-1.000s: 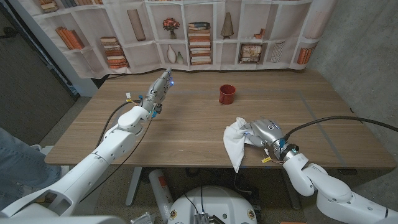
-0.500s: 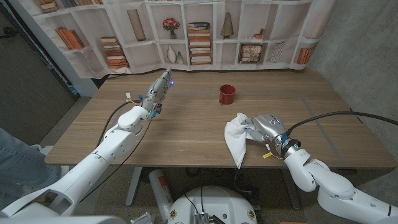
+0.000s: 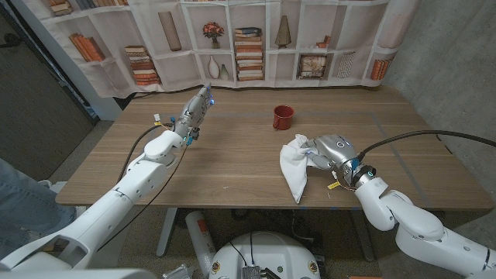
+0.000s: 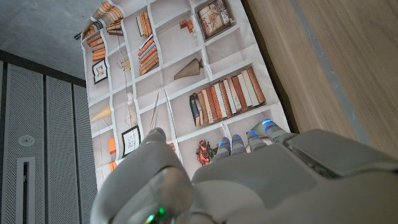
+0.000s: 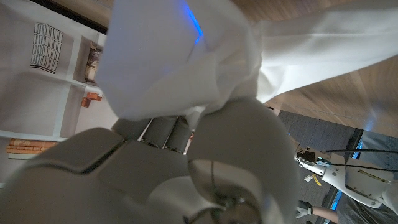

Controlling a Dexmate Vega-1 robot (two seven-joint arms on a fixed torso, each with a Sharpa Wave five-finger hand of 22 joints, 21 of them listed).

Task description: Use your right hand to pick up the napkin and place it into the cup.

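The robot's right hand (image 3: 332, 151) holds the crumpled white cloth napkin (image 3: 295, 164) above the wooden counter (image 3: 232, 155), between its middle and its near right part; the fingers are clamped on the upper bunch of cloth, and the rest hangs down in a long tapering tail towards the counter's near edge. In the right wrist view the napkin (image 5: 186, 56) is bunched over the closed fingers (image 5: 168, 134), so the hold looks secure, and carrying it by the top likely lets the tail drop in first. The small red ceramic cup (image 3: 283, 117) stands upright and apart from the napkin, further towards the far edge, its mouth open and nothing in it as far as can be seen. The left hand (image 3: 198, 106) hovers near the far left part of the counter, fingers extended and holding nothing, apparently kept well clear of the right arm's path.
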